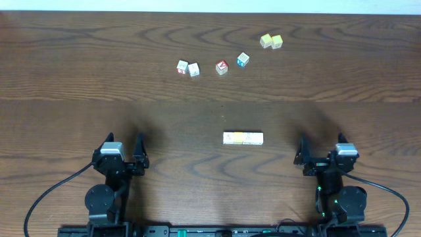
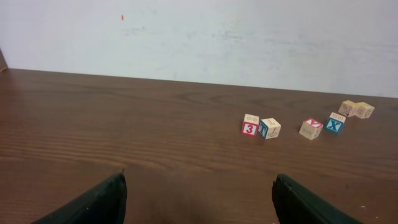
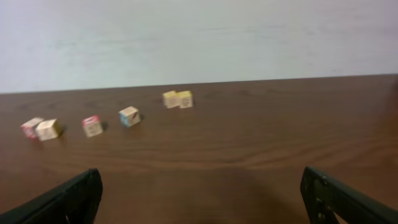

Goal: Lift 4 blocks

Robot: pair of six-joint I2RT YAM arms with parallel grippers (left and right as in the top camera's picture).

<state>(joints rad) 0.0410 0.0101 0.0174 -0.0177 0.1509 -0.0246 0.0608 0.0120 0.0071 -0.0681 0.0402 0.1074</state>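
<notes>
The left gripper point(image 1: 123, 143) sits open and empty, well left of the bar point(image 1: 243, 137). The bar is four cream blocks set end to end, and it lies between the arms, nearer the right one. The right gripper point(image 1: 321, 150) stands wide open and empty, right of the bar. An uneven squeeze on the bar's ends could buckle the row and drop the middle blocks. The loose cubes point(image 1: 222, 67) beyond the bar could be mistaken for the target.

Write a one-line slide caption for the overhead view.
Left claw and right claw open at the table edge, four pale blocks in a row between them, six loose cubes beyond.
</notes>
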